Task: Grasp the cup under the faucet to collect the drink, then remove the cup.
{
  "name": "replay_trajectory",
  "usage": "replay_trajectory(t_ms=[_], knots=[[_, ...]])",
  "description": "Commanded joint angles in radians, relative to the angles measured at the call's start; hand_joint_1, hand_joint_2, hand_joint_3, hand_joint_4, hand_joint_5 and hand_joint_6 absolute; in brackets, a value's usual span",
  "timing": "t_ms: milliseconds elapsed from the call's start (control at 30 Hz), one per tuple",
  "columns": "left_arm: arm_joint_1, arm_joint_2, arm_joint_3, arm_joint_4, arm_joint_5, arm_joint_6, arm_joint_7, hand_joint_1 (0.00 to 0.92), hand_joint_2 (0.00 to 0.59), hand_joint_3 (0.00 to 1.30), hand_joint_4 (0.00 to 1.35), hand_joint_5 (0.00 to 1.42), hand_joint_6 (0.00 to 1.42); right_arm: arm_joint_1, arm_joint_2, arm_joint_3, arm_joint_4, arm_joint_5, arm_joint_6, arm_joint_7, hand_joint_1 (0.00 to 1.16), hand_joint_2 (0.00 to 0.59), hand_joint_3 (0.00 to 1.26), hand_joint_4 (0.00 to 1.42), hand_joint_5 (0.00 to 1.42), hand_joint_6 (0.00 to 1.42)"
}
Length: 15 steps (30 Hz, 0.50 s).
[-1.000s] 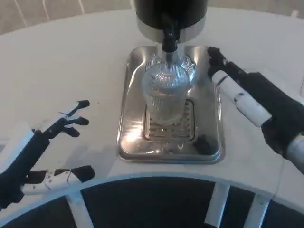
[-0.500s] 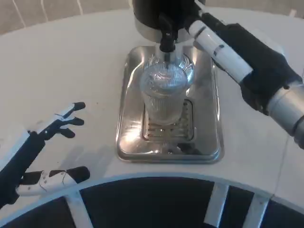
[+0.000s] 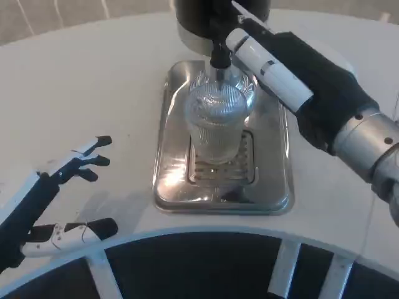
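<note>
A round white table (image 3: 93, 81) fills the scene, pale tiled floor (image 3: 56, 12) beyond its edge toward eleven o'clock.

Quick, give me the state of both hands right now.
Left hand: open, fingers spread, holding nothing.
Right hand: reaching to the dispenser above the cup; open or closed cannot be told.

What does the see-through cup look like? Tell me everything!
The cup is clear with ribbed sides, plastic or glass by its look. It stands upright on the grate of the shiny metal tray, right under the black faucet. Neither hand holds it. I cannot tell if any drink is inside.
</note>
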State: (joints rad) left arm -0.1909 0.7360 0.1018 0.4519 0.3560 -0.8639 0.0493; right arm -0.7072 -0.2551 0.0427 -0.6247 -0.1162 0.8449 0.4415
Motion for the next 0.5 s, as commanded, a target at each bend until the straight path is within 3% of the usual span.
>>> replay_trajectory(t_ms=[33,167,267,500], knots=[[0.003,-0.010,-0.003,0.003,-0.014,0.013,-0.015,0.050,0.075,0.16,0.27,0.40,0.33,0.002,-0.017,0.011,-0.019,0.028,0.018,-0.017,0.00,0.501,0.00,0.00,0.00,0.00],[-0.001,-0.016,-0.004,0.001,-0.016,0.017,-0.021,0.050,0.075,0.16,0.27,0.40,0.33,-0.010,-0.055,0.028,-0.016,0.044,0.025,-0.010,0.00,0.501,0.00,0.00,0.00,0.00],[-0.004,-0.019,-0.004,0.000,-0.020,0.021,-0.026,0.050,0.075,0.16,0.27,0.40,0.33,-0.029,-0.120,0.083,-0.016,0.028,0.001,0.020,0.00,0.498,0.00,0.00,0.00,0.00],[-0.007,-0.019,-0.002,0.006,-0.028,0.021,-0.035,0.050,0.075,0.16,0.27,0.40,0.33,-0.048,-0.211,0.201,-0.022,0.005,-0.062,0.065,0.00,0.494,0.00,0.00,0.00,0.00]])
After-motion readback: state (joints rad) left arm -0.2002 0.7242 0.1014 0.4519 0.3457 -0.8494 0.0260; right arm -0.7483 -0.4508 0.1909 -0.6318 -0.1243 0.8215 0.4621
